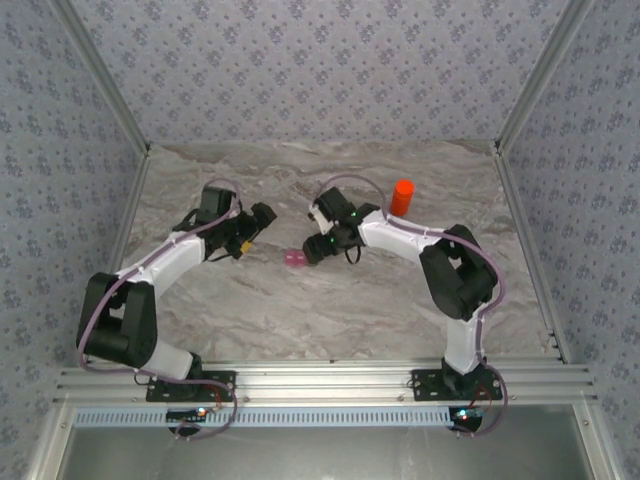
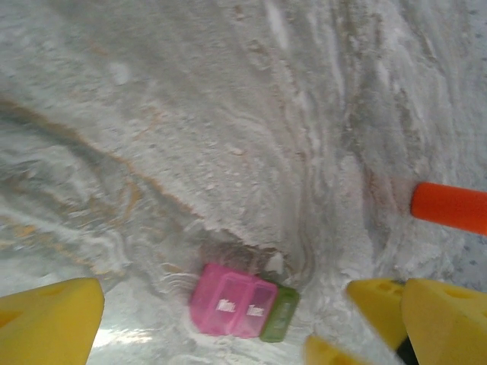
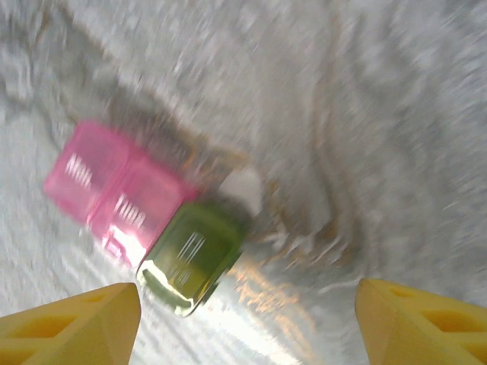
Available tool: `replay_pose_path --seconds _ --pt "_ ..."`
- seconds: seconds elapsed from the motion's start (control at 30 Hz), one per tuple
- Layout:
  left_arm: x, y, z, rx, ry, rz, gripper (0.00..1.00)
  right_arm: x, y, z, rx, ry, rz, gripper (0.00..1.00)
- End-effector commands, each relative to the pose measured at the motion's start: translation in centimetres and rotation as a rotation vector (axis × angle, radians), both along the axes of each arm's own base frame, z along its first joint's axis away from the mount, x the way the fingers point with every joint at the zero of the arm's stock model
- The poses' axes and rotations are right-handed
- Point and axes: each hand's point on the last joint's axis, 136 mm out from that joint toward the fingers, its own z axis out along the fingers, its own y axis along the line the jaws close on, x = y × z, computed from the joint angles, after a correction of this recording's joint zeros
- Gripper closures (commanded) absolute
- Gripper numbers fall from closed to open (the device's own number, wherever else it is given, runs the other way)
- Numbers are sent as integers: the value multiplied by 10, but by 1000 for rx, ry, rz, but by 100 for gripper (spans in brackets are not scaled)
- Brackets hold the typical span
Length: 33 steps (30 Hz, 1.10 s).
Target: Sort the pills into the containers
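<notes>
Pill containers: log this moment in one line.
containers: ungripped | left gripper: open | right gripper: open, near containers | orange bottle: upright

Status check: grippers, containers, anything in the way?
Left gripper open, empty. Right gripper open, empty, beside containers. Containers on table, between grippers. Orange bottle apart, not blocking.

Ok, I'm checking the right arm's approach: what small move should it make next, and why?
Probably nudge the right gripper sideways to centre it on the containers. Its jaws stand open and empty, and the joined pink and olive-green compartments lie just ahead, off-centre toward one finger. Blur hides finer detail.
</notes>
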Motion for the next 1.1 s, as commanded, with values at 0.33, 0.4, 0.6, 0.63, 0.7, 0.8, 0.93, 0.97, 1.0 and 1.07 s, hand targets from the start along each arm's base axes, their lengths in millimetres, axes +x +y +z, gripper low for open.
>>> replay_pose_path --seconds 0.33,0.4,0.6,0.63,0.7,0.8,0.93,0.97,1.0,1.07 --pt "-2 12 16 24 -41 65 0 46 -17 -31 -79 76 -150 24" --pt "-1 12 18 25 -45 63 0 43 -18 -33 -83 77 -147 24" --pt "3 10 23 18 -54 55 0 28 -16 -36 -74 95 -122 24" --pt "4 10 24 19 -55 54 0 25 -15 -36 -74 96 -116 24" --pt "5 10 25 19 -56 52 0 20 -14 -37 -70 98 -109 25" --pt "6 10 26 19 -59 51 0 15 -13 -34 -64 95 -99 26" --pt "8 11 27 19 -59 50 0 4 -8 -27 -42 94 -88 26" --pt "9 12 27 20 -60 50 0 2 -7 -26 -38 92 -86 27" --pt "9 12 27 19 -59 49 0 -1 -6 -24 -36 92 -83 27" --pt "10 13 27 18 -57 51 0 -5 -4 -21 -34 92 -77 27"
